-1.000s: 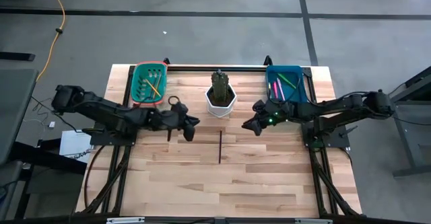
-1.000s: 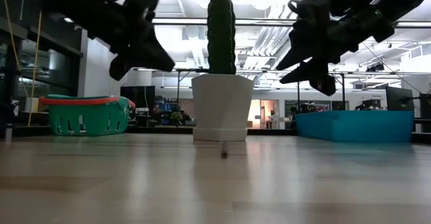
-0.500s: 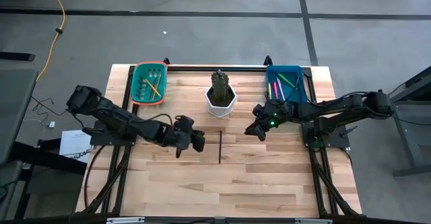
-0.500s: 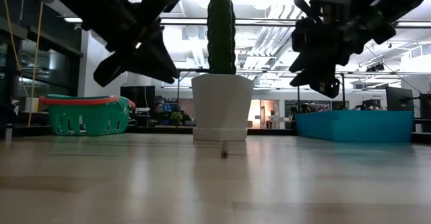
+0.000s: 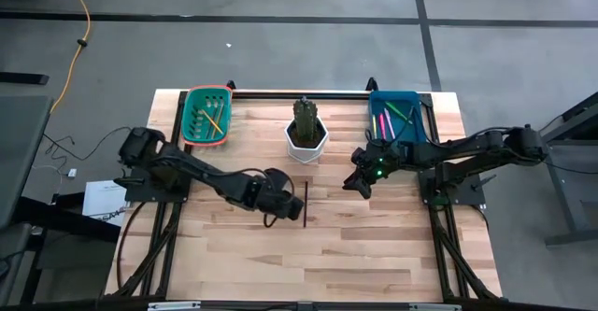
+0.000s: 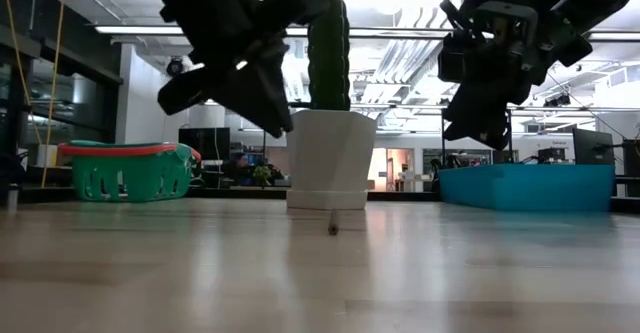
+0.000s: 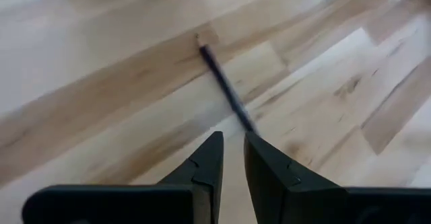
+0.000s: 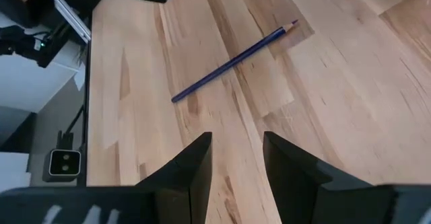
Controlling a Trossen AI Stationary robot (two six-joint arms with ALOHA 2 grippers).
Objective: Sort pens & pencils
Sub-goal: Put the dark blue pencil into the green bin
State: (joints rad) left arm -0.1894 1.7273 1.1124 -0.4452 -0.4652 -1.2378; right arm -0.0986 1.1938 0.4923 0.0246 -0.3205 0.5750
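One dark pencil [image 5: 306, 204] lies flat on the wooden table, in front of the cactus pot; it also shows in the left wrist view [image 7: 222, 83] and the right wrist view [image 8: 232, 62]. My left gripper [image 5: 285, 208] hangs above the table just left of the pencil, tipped down toward it. Its fingers [image 7: 232, 146] stand a narrow gap apart with nothing between them. My right gripper [image 5: 360, 182] hovers open right of the pot, in front of the blue bin. Pink and green pens [image 5: 385, 121] lie in the blue bin [image 5: 418, 124]. Orange and yellow pencils [image 5: 213, 120] lie in the green basket [image 5: 190, 124].
A white pot with a cactus [image 5: 306, 134] stands at the middle of the table's far side, between basket and bin. Bare wood stretches from the pencil to the table's near edge [image 5: 308, 283].
My left gripper has swept from in front of the green basket toward the table's right and near side, up to the dark pencil. It has tipped down and rolled as it went. My right gripper has moved slightly toward the near side and turned a little. The pencil has not moved.
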